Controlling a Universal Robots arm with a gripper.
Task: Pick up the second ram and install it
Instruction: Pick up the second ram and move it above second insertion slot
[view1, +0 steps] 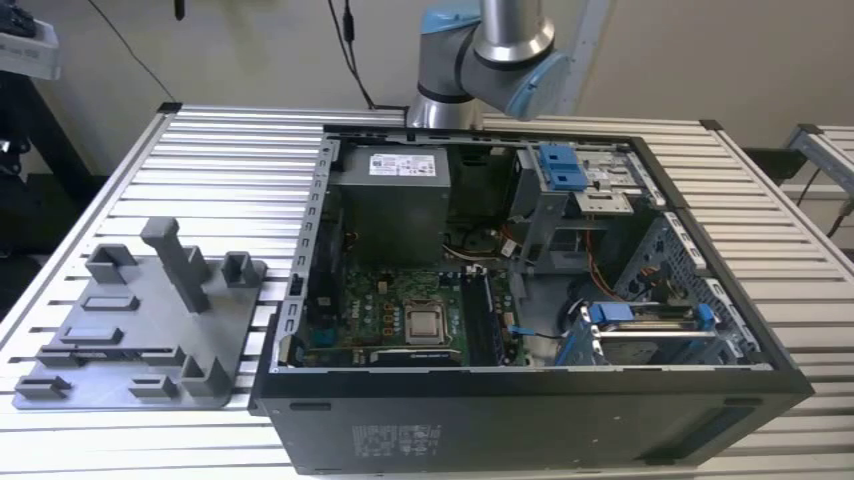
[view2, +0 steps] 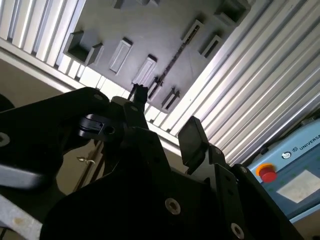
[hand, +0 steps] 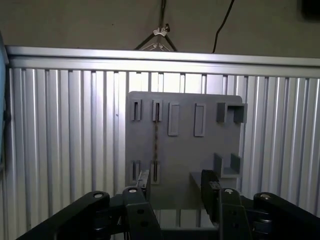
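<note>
The second ram (hand: 156, 142) is a thin dark stick lying along the grey tray (hand: 185, 155), held at each end by small grey holder blocks. It also runs as a slim dark line (view2: 174, 60) across the tray in the second wrist view. My gripper (hand: 176, 186) hangs well above the tray, open, with nothing between its black fingers (hand: 210, 184). In the second wrist view the gripper (view2: 165, 117) stands apart from the ram, its fingers (view2: 192, 136) spread. In the exterior view the tray (view1: 127, 340) lies on the slatted table, at that view's left.
An open computer case (view1: 534, 290) with its green motherboard (view1: 394, 310) fills the table's middle. The arm's joints (view1: 481, 50) rise behind the case. A tall grey post stands on the tray. A control box with a red button (view2: 267, 172) is beside the table.
</note>
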